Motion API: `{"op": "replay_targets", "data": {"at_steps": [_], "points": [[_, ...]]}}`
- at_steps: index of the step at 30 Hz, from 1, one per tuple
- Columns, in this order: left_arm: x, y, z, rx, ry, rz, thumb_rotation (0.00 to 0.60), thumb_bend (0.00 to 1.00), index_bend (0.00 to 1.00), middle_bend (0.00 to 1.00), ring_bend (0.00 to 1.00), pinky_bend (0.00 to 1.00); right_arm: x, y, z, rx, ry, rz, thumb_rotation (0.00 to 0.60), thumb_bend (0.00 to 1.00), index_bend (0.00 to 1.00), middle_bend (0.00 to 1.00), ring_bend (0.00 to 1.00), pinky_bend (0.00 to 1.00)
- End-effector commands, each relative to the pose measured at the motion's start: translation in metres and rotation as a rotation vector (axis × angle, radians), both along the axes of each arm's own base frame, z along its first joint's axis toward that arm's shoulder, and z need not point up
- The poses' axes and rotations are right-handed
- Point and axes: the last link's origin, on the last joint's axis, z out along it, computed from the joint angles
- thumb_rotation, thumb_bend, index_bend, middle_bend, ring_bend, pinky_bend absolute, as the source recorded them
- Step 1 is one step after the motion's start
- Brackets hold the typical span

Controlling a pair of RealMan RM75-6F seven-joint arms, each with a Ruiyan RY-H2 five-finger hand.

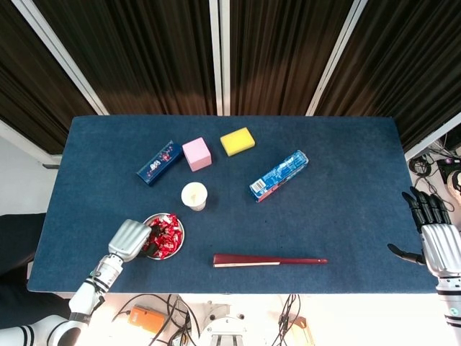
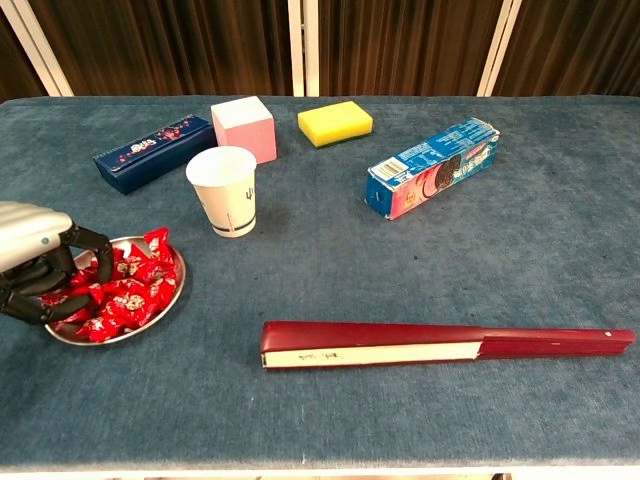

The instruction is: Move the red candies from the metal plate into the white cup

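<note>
your left hand (image 2: 35,262) has its dark fingers curled into the crinkly red candies (image 2: 125,290) on the round metal plate (image 2: 168,300); whether they're pinching one, i cannot tell. the white cup (image 2: 225,190) stands nearby. your right hand (image 1: 436,241) is spread, holding nothing.

The blue table (image 2: 520,300) carries a metal plate (image 2: 150,322), white cup (image 2: 223,190), cookie box (image 2: 432,166) and red fan (image 2: 440,343).

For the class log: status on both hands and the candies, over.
Left hand curled into red candies on metal plate; grasp unconfirmed. Right hand open, off table edge. White cup upright beside plate, path clear.
</note>
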Motion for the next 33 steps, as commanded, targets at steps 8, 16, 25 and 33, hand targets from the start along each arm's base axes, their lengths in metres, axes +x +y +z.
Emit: {"op": "replay_targets", "data": {"at_steps": [8, 16, 25, 33], "points": [[0.038, 0.035, 0.042, 0.153, -0.156, -0.069, 0.6, 0.44, 0.54, 0.91, 0.81, 0.72, -0.001, 0.003, 0.004, -0.019, 0.001, 0.003, 0.6, 0.12, 0.0, 0.0, 0.0, 0.0], [0.083, 0.079, 0.034, 0.139, -0.209, -0.115, 0.6, 0.44, 0.54, 0.91, 0.82, 0.72, 0.002, 0.005, 0.01, -0.042, 0.008, 0.005, 0.6, 0.12, 0.0, 0.0, 0.0, 0.0], [0.097, 0.1, 0.012, 0.091, -0.176, -0.084, 0.6, 0.42, 0.53, 0.91, 0.82, 0.72, -0.002, 0.006, 0.013, -0.048, 0.007, -0.012, 0.6, 0.12, 0.0, 0.0, 0.0, 0.0], [0.102, 0.105, 0.003, 0.072, -0.171, -0.072, 0.6, 0.36, 0.45, 0.91, 0.82, 0.72, -0.003, 0.004, 0.011, -0.043, 0.007, -0.015, 0.6, 0.12, 0.0, 0.0, 0.0, 0.0]]}}
